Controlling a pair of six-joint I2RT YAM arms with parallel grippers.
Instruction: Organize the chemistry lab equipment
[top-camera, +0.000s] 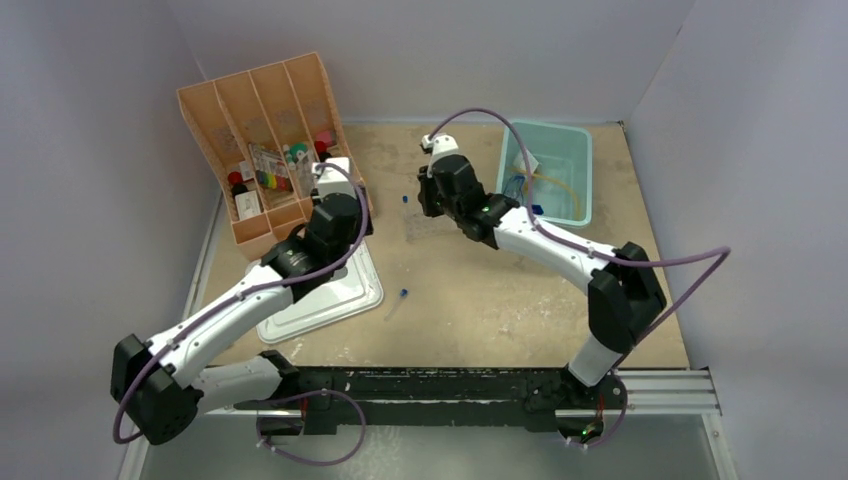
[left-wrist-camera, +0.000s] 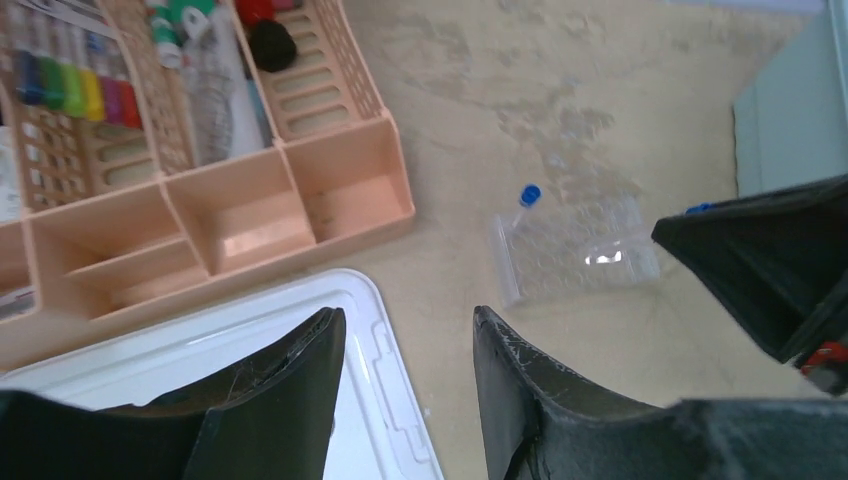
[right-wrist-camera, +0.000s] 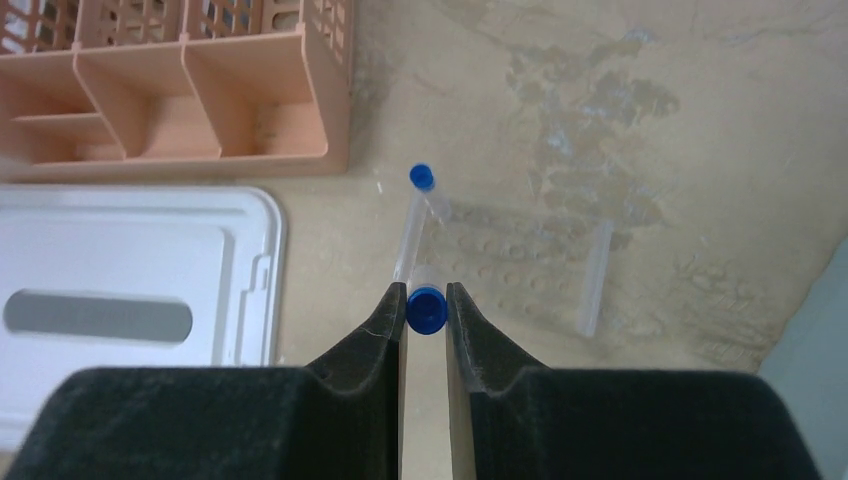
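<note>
My right gripper (right-wrist-camera: 427, 300) is shut on the blue cap of a clear test tube (right-wrist-camera: 427, 309), held just above the clear holed rack (right-wrist-camera: 520, 268). A second blue-capped test tube (right-wrist-camera: 415, 215) stands in the rack at its back left corner. In the top view a third test tube (top-camera: 400, 299) lies alone on the table in front of the rack (top-camera: 425, 226). My left gripper (left-wrist-camera: 408, 318) stands open with nothing between its fingers, over the right edge of the white lid (left-wrist-camera: 300, 330), left of the rack (left-wrist-camera: 575, 255).
The orange divided organizer (top-camera: 265, 140) stands at the back left with small items in its slots. A teal bin (top-camera: 575, 135) at the back right holds a tan tube (top-camera: 562, 195) and other clear pieces. The white lid (top-camera: 335, 295) lies in front of the organizer.
</note>
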